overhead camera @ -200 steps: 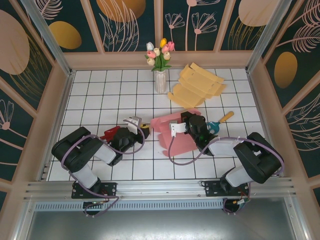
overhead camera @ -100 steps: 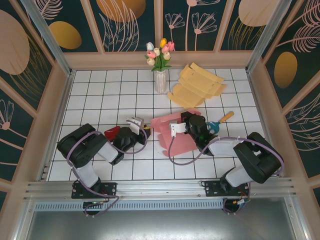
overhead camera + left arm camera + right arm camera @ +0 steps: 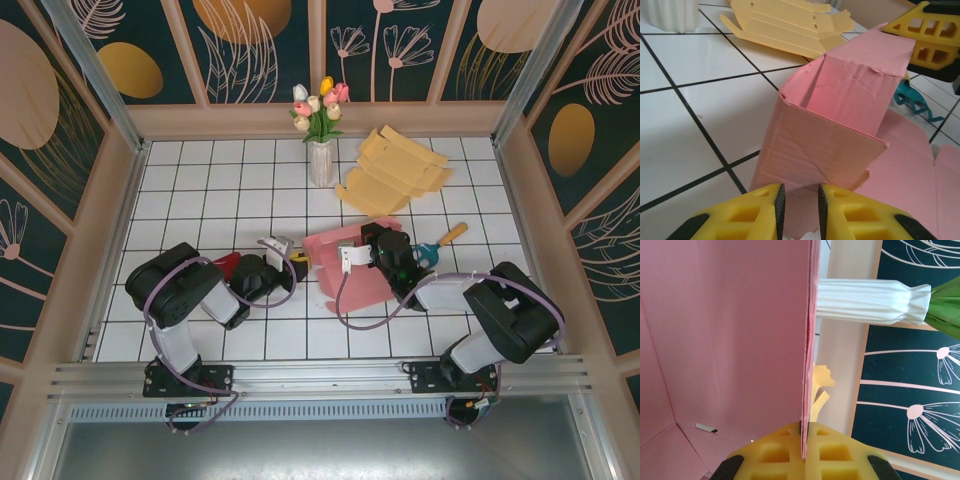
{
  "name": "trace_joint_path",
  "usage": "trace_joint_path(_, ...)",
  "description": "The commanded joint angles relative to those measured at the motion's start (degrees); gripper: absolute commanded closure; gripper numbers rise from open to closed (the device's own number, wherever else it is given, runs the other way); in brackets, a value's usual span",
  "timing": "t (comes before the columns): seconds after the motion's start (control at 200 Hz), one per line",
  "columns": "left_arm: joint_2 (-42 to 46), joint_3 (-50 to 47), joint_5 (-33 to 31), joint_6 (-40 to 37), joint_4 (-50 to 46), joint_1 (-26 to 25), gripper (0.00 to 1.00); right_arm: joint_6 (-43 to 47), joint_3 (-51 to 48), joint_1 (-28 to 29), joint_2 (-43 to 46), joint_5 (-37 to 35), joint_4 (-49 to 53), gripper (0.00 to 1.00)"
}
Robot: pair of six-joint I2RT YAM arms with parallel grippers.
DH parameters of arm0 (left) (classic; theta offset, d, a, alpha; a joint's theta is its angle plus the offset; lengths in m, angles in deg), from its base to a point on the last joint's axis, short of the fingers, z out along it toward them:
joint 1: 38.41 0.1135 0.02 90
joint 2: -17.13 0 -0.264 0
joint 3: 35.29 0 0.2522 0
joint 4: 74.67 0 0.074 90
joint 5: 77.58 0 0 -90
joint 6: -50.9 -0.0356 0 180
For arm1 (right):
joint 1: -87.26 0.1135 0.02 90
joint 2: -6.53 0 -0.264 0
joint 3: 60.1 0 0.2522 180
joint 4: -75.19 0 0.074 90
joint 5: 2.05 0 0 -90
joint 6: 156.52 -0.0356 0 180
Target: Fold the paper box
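At the table's middle, the left gripper (image 3: 801,196) sits at nine o'clock of the pink paper box (image 3: 362,285), its jaws slightly parted and the box's low edge just at their gap. The box stands half raised on white tiles. The right gripper (image 3: 804,436), at the box's one o'clock, pinches one upright pink wall. Flat yellow cartons (image 3: 395,170) lie farther off at one o'clock.
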Motion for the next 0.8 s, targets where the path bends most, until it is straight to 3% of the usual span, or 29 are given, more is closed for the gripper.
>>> trace_joint_path(0.0, -1.4, 1.1, 3.6, 2.5, 5.3, 0.0, 0.74, -0.2, -0.1, 0.4, -1.7, -1.1, 3.9, 1.00)
trace_joint_path(0.21, -1.8, 0.9, 5.1, 4.3, 8.6, -0.2, 0.83, 0.4, 0.6, 0.3, -2.2, -1.5, 3.9, 1.00)
trace_joint_path(0.791, -5.4, 4.2, 5.3, 5.7, 9.8, -2.5, 0.90, 0.5, 0.8, 0.4, -4.2, -1.9, 3.7, 1.00)
